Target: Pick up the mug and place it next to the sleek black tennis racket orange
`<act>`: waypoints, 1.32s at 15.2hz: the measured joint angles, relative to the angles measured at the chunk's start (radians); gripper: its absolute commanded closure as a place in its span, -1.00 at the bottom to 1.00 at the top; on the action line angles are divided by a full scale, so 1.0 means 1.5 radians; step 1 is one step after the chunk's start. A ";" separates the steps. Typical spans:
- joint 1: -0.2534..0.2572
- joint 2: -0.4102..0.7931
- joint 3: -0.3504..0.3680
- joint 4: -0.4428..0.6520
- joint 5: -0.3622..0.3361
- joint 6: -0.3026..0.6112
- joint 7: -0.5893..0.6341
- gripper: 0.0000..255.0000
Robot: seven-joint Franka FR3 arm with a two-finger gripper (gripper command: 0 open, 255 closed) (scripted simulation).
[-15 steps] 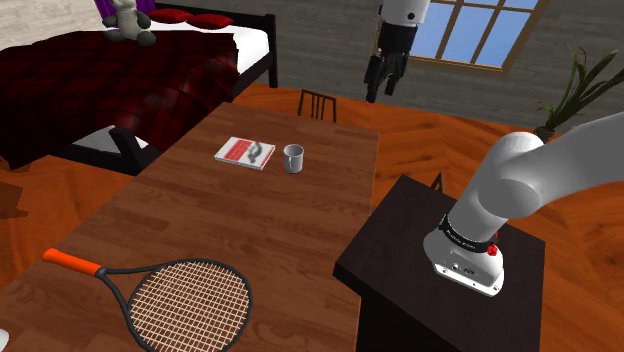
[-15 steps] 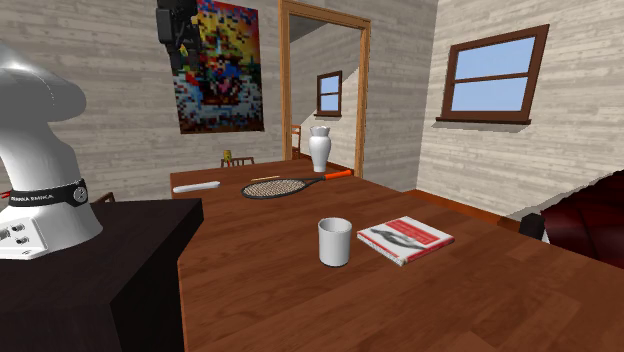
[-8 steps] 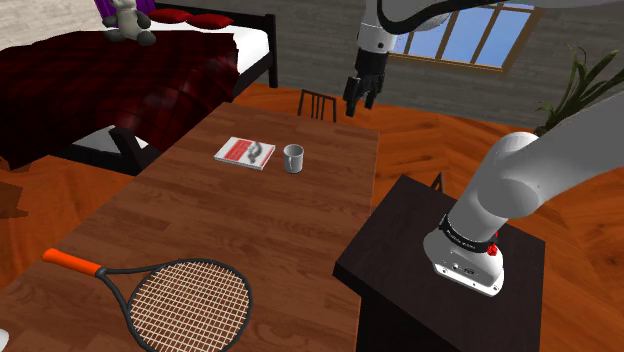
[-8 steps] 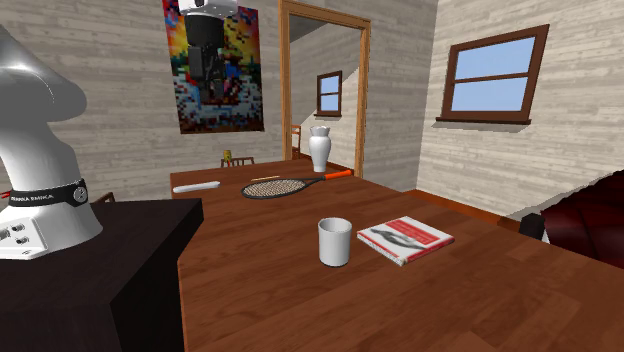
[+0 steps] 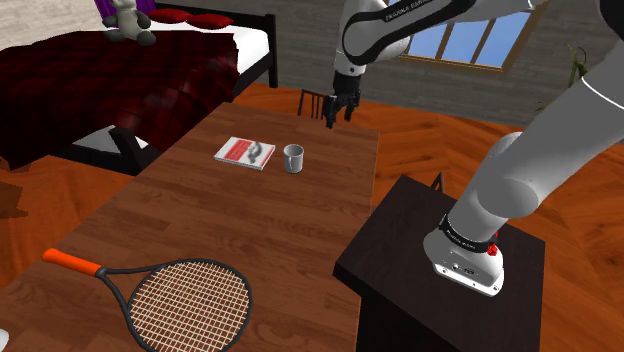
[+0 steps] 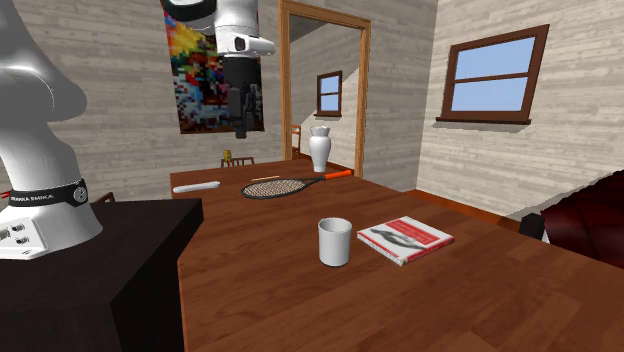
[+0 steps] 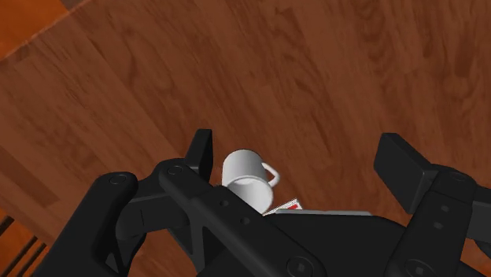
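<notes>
Shoulder view: one black-framed tennis racket with an orange grip (image 5: 160,293) lies at the near end of the brown wooden table (image 5: 300,220), its head cut by the lower edge. One small grey mug (image 5: 292,158) stands upright at the far end, just beside one red-and-white book (image 5: 244,152). The all-black gripper (image 5: 337,108) hangs above, apart from the mug.

Second exterior view: mug handle hidden; gripper high, well apart.

Wrist view: fingers (image 7: 201,153) spread wide, clasping nothing. The mug is seen between them, close to one finger and untouched, its rim partly hidden by the hand.
</notes>
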 measured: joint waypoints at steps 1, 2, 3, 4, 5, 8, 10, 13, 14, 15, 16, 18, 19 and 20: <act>0.000 0.026 -0.002 0.008 0.002 0.018 -0.004 -1.00; 0.000 0.051 -0.002 0.015 0.005 0.037 -0.006 -1.00; 0.000 0.076 -0.004 0.028 0.007 0.050 -0.010 -1.00; -0.003 0.100 -0.008 0.040 0.010 0.062 -0.017 -1.00; -0.002 0.131 -0.008 0.054 0.013 0.079 -0.019 -1.00; -0.003 0.211 -0.009 0.096 0.024 0.118 -0.028 -1.00; -0.008 0.260 -0.011 0.126 0.031 0.138 -0.038 -1.00; -0.017 0.334 -0.013 0.182 0.041 0.157 -0.052 -1.00; -0.017 0.361 -0.011 0.197 0.045 0.168 -0.053 -1.00; -0.019 0.387 -0.011 0.220 0.048 0.171 -0.054 -1.00; -0.024 0.413 -0.010 0.241 0.051 0.177 -0.060 -1.00; -0.027 0.468 -0.008 0.291 0.056 0.184 -0.061 -1.00; -0.031 0.494 -0.007 0.313 0.058 0.189 -0.064 -1.00; -0.033 0.521 -0.007 0.340 0.059 0.188 -0.064 -1.00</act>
